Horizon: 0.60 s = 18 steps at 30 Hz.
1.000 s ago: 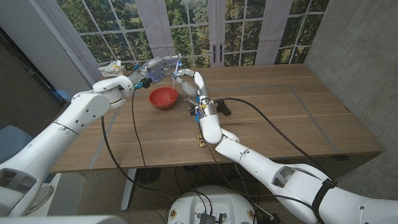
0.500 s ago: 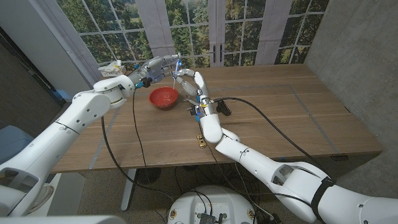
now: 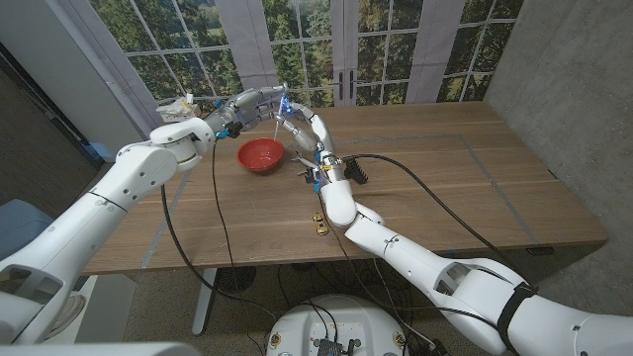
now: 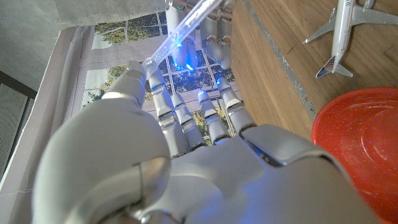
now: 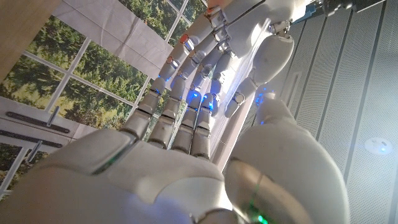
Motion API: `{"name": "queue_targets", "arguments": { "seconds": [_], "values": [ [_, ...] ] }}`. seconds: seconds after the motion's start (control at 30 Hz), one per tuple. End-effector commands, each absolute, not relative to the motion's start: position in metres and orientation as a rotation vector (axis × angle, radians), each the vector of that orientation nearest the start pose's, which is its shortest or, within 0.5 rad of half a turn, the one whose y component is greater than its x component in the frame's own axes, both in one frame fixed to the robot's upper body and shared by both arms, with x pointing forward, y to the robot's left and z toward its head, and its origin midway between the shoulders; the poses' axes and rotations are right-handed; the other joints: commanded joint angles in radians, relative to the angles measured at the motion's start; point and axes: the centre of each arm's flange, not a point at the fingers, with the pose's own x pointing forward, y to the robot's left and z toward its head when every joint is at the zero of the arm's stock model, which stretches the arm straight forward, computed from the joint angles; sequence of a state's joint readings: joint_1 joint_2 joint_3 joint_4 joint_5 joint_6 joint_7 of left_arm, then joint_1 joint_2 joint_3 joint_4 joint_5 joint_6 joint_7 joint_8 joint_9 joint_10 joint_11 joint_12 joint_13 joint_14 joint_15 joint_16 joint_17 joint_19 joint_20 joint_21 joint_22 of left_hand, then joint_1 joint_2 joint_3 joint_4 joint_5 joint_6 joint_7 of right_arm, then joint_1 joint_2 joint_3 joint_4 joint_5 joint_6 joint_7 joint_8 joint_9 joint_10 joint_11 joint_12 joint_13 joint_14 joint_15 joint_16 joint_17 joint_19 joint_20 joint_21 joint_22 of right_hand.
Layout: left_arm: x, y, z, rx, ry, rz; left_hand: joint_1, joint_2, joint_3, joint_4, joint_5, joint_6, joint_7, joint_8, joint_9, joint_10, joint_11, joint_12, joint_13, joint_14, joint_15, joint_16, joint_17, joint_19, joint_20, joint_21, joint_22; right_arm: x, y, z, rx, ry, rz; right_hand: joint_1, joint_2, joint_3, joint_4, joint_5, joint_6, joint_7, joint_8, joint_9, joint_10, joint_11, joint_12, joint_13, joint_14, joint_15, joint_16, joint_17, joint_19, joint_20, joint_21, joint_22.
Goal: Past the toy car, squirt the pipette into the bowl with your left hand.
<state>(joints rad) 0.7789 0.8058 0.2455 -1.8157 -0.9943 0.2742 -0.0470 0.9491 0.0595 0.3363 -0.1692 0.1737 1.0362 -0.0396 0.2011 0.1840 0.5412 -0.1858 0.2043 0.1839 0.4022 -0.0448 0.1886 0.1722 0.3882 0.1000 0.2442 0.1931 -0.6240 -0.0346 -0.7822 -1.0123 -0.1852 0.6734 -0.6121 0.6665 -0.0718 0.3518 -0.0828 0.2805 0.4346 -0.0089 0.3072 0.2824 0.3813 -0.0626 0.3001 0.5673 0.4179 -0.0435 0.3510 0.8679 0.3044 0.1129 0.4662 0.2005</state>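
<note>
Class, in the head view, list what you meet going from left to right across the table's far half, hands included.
Left hand → red bowl → right hand → small black object beside the right arm's cable.

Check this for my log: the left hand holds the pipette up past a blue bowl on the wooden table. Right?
Not quite: the bowl is red, not blue, as the head view shows. The rest stands: the left hand holds the pipette up past it, over the wooden table.
</note>
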Motion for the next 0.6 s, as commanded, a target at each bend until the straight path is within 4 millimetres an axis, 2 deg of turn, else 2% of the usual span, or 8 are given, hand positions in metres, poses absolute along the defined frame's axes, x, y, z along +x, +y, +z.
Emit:
{"name": "queue_targets", "arguments": {
  "seconds": [0.03,0.1,0.17,0.6],
  "values": [
    [0.559,0.284,0.126,0.081,-0.529,-0.380,0.006,0.003,0.001,-0.001,0.002,0.001,-0.010,-0.003,0.005,0.006,0.001,0.002,0.002,0.007,-0.059,0.001,0.000,0.003,-0.001,0.003,0.005,0.597,0.010,-0.002,-0.149,-1.073,0.314,-0.112,0.009,-0.043,0.038,-0.047,-0.010,0.012,-0.016,-0.013,-0.017,0.016,-0.026,-0.013,-0.021,-0.018,-0.017,-0.020,-0.032,0.018,-0.014,0.000],
    [0.558,0.284,0.128,0.100,-0.542,-0.363,0.006,0.003,0.000,0.000,0.001,-0.002,-0.011,-0.005,0.005,0.006,0.001,0.002,0.002,0.007,-0.060,0.001,0.000,0.001,-0.001,0.002,0.005,0.599,0.006,-0.004,-0.114,-1.059,0.331,-0.154,0.023,-0.053,0.058,-0.056,-0.002,0.022,-0.018,-0.018,-0.015,0.031,-0.032,-0.018,-0.027,-0.008,-0.022,-0.026,-0.045,0.024,-0.020,0.000],
    [0.557,0.284,0.128,0.108,-0.550,-0.357,0.006,0.002,-0.001,0.000,0.001,-0.003,-0.012,-0.005,0.005,0.004,0.001,0.001,0.002,0.007,-0.059,0.001,0.000,0.001,-0.002,0.002,0.005,0.600,0.003,-0.005,-0.098,-1.053,0.337,-0.180,0.030,-0.060,0.069,-0.061,0.001,0.029,-0.020,-0.021,-0.013,0.038,-0.035,-0.021,-0.032,0.000,-0.026,-0.031,-0.049,0.027,-0.022,0.000],
    [0.547,0.294,0.133,0.169,-0.627,-0.245,0.007,0.001,-0.003,0.000,0.001,-0.005,-0.021,-0.008,0.006,0.001,0.001,-0.002,0.002,0.005,-0.061,-0.001,0.001,-0.001,-0.006,0.001,0.005,0.602,-0.022,-0.009,0.011,-0.990,0.356,-0.228,0.049,-0.070,0.088,-0.068,0.021,0.040,-0.020,-0.029,0.000,0.055,-0.039,-0.028,-0.037,0.008,-0.033,-0.041,-0.062,0.032,-0.028,-0.001]
  ]
}}
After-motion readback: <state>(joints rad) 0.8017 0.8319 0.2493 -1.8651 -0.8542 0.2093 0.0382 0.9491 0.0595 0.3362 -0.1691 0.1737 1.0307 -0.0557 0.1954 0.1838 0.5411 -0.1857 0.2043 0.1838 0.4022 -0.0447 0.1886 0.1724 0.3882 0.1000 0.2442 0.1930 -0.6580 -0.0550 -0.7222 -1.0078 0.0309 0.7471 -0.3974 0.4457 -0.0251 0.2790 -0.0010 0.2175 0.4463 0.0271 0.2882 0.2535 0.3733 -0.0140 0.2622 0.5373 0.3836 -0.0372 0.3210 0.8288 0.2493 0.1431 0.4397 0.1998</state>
